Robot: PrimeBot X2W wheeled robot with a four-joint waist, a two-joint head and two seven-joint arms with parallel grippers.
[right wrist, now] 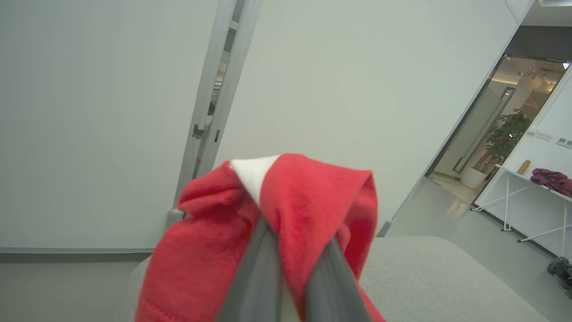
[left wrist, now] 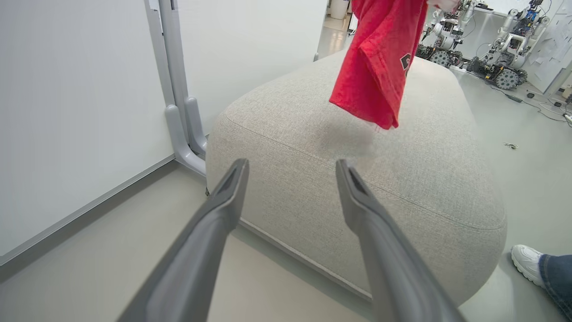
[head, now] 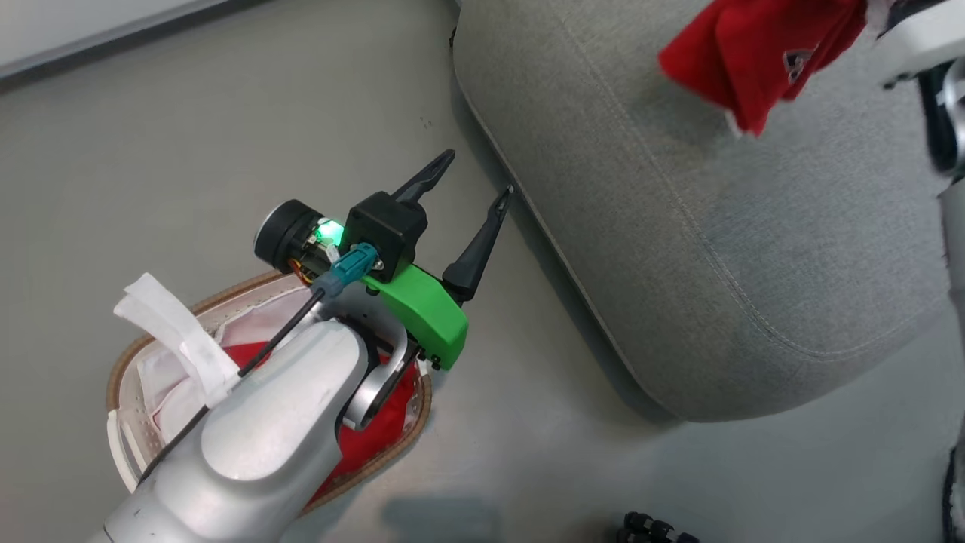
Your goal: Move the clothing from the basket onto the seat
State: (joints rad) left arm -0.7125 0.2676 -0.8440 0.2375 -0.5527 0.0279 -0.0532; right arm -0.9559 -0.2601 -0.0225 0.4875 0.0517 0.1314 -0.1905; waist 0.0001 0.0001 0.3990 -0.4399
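I can read no text from here; the red garment [head: 746,60] carries a small dark-and-white logo [head: 798,64], too blurred for me to make out.

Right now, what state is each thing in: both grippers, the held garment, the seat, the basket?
Left gripper: open, empty.
Right gripper: shut on the garment.
Garment: hanging above the seat, not yet laid down.
Seat: no clothing lying on the part seen.
Basket: on the floor, red clothing inside.

Bright, even indoor light; faint shadow under the clothing [left wrist: 380,67] on the seat [left wrist: 424,179]; wrist-view edges curve.
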